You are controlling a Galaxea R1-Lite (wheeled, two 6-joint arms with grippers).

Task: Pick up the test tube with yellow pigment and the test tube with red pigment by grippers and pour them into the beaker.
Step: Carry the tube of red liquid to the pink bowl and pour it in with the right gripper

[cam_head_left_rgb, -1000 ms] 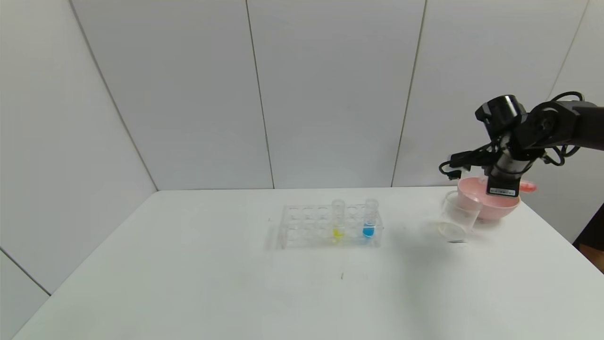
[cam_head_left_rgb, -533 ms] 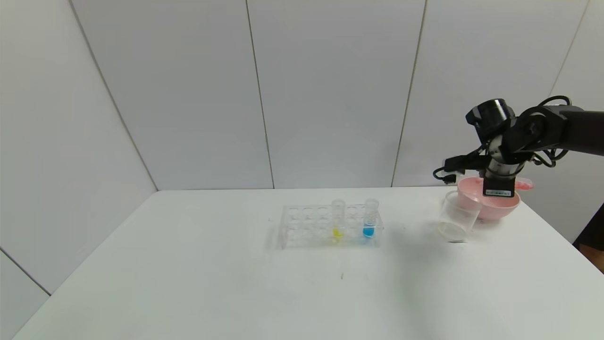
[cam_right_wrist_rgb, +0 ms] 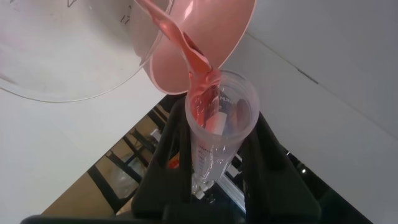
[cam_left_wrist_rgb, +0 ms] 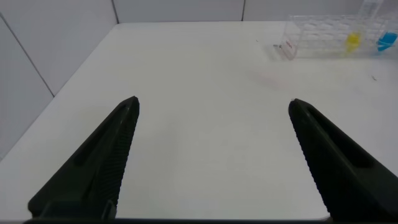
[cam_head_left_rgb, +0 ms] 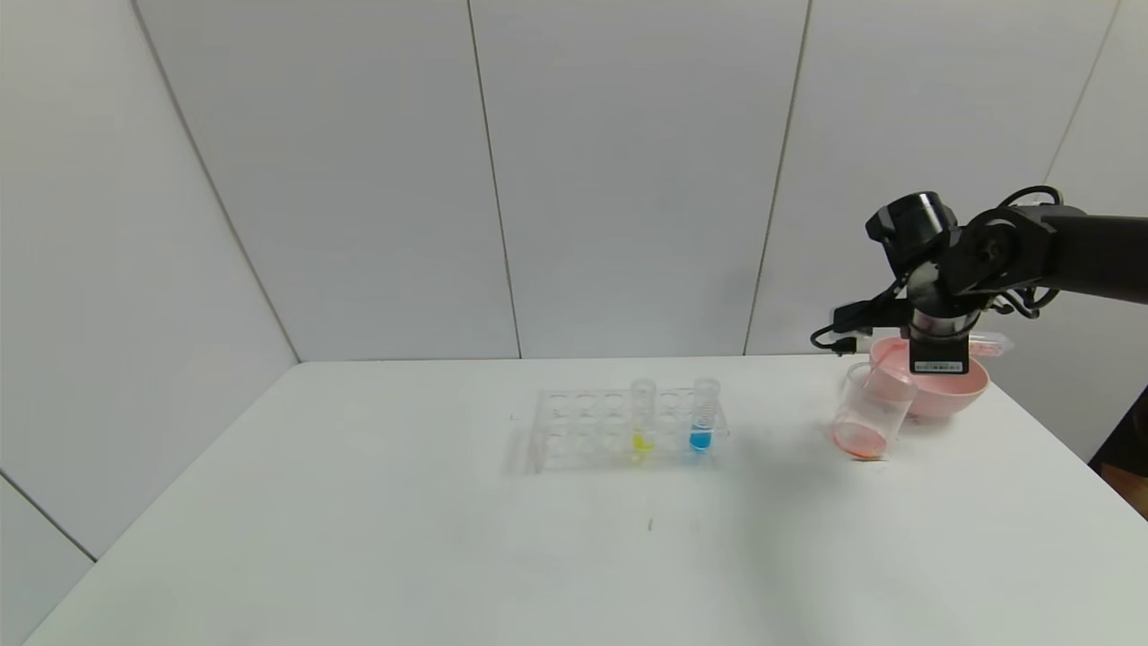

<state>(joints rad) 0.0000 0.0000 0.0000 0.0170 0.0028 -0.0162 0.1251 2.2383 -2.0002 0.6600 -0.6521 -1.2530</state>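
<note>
Presently the test tube with red pigment (cam_right_wrist_rgb: 214,146) is clamped between the closed fingers of the right gripper (cam_head_left_rgb: 938,357), tipped over with its mouth directed at the beaker (cam_head_left_rgb: 868,409). Orange-red liquid is seen running from the tube mouth into the beaker in the right wrist view, and a shallow orange-red layer is collected at the beaker bottom. The beaker is stood on the white table (cam_head_left_rgb: 359,538), just beside and in front of the pink bowl (cam_head_left_rgb: 951,388), which sits directly below the gripper.

The test tube with yellow pigment (cam_head_left_rgb: 642,418) is held upright in the clear tube rack (cam_head_left_rgb: 574,431), well apart from the right gripper, with the blue tube (cam_head_left_rgb: 704,414) near it in the same rack.

The left gripper (cam_left_wrist_rgb: 211,155) is positioned well above the near left area of the table, its fingers spread wide with nothing between them.
</note>
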